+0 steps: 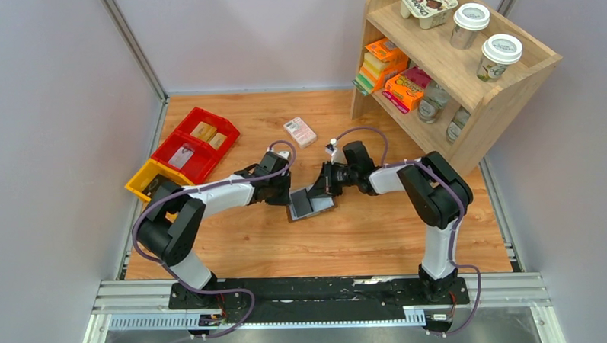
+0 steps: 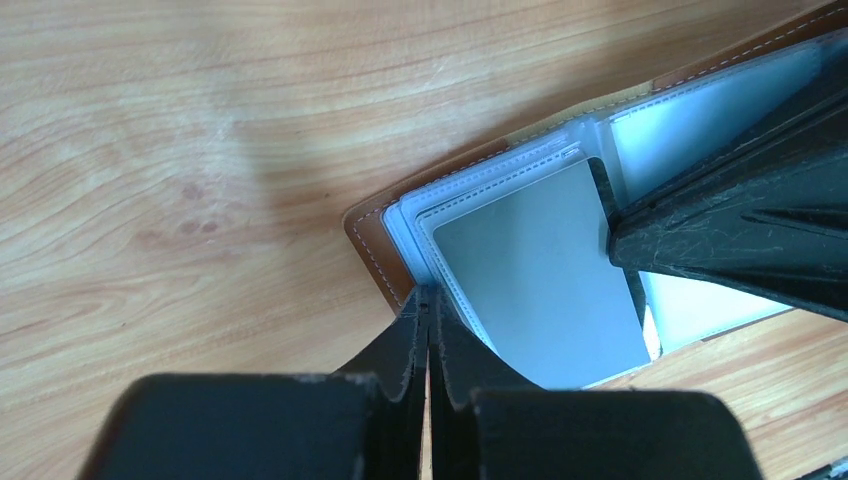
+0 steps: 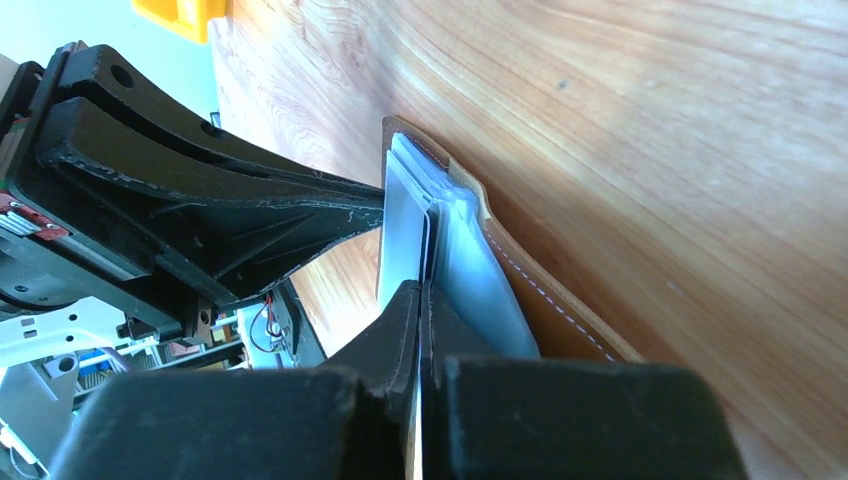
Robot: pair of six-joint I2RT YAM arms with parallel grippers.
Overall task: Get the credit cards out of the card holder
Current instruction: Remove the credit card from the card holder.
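1. Your left gripper [image 2: 425, 300] has its fingers pressed together on the rim of the brown leather card holder [image 2: 372, 245], right at the pale clear pockets. Make that clamp firm so the wallet cannot slide.
2. The card holder lies open and flat near the table's centre, between the two grippers. A thin grey-white credit card [image 2: 540, 275] shows inside its sleeve.
3. Your right gripper [image 3: 421, 290] is closed too, apparently pinching that card's edge. Draw it toward two o'clock in the overhead view, along the pocket's plane, low and slow. Lifting would likely bend the card or drag the sleeve with it.
4. The orange-brown wooden tabletop [image 1: 379, 230] looks smooth, so the holder may skid if the left grip slackens.
5. From the holder, red plastic bins [image 1: 196, 141] and a yellow bin [image 1: 144, 177] sit at ten o'clock. A pink-and-white patterned box [image 1: 300, 131] lies at twelve, and a wooden shelf [image 1: 504, 119] of packets and cups stands at two. Plain grey walls [image 1: 54, 111] enclose the table.
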